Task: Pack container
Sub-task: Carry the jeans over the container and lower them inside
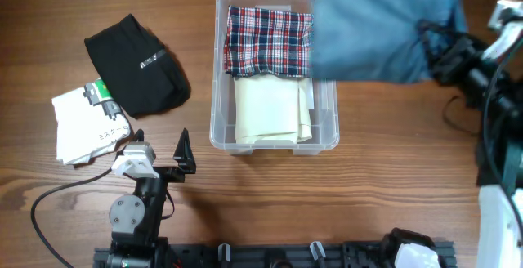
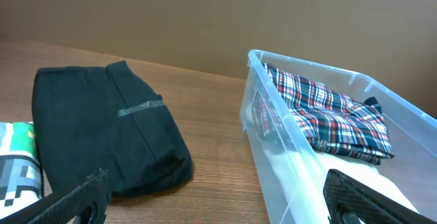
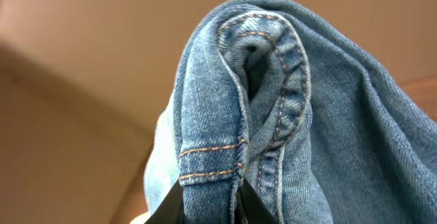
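We see one wooden table (image 1: 392, 178) under everything. On it, ahead and to the right of our left gripper (image 1: 161, 143), stands one container (image 1: 219, 96): a clear, colourless rectangular bin with rounded corners and a thick rim. It holds two folded cloths, a red-and-blue plaid one (image 1: 270, 43) at the far end and a cream one (image 1: 270, 109) nearer the left gripper. Our right gripper (image 3: 210, 207) is clamped on one blue denim garment (image 1: 368, 31), which hangs over the bin's far right corner. One black garment (image 1: 139, 64) lies ahead of the left gripper, one white printed cloth (image 1: 82, 125) to its left. The left gripper's fingers are spread wide and hold nothing.
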You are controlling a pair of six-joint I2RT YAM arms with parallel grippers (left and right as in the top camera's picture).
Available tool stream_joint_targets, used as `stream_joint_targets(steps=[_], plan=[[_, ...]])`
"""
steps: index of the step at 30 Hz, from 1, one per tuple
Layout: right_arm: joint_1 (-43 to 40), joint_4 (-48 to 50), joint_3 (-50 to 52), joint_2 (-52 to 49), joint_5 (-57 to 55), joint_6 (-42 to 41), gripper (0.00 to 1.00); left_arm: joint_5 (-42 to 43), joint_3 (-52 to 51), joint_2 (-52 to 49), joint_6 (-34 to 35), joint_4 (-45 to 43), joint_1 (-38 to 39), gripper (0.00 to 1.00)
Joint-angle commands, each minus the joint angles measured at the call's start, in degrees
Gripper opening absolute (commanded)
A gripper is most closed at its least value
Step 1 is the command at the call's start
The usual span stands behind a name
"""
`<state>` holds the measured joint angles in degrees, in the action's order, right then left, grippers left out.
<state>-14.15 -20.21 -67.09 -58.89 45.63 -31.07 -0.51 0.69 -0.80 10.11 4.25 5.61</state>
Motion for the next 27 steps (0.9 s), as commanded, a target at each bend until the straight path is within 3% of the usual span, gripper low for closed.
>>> stream_joint_targets(steps=[1, 10, 14, 27], plan=[[8.1, -2.4, -0.8, 0.2, -3.9, -4.1, 0.04, 0.5, -0.4, 0.3, -0.9, -0.1, -0.4, 1.00], [29.0, -1.3, -0.5, -7.2, -18.4, -7.1, 0.04, 0.5, -0.4, 0.3, -0.9, -0.1, -0.4, 1.00], [35.1, -0.1, -0.5, -11.2, -24.5, -12.1, 0.04, 0.5, -0.4, 0.3, -0.9, -0.1, -0.4, 1.00], [43.3, 2.8, -0.4, -22.2, -33.5, -21.8, 0.04, 0.5, -0.4, 0.3, -0.9, -0.1, -0.4, 1.00]])
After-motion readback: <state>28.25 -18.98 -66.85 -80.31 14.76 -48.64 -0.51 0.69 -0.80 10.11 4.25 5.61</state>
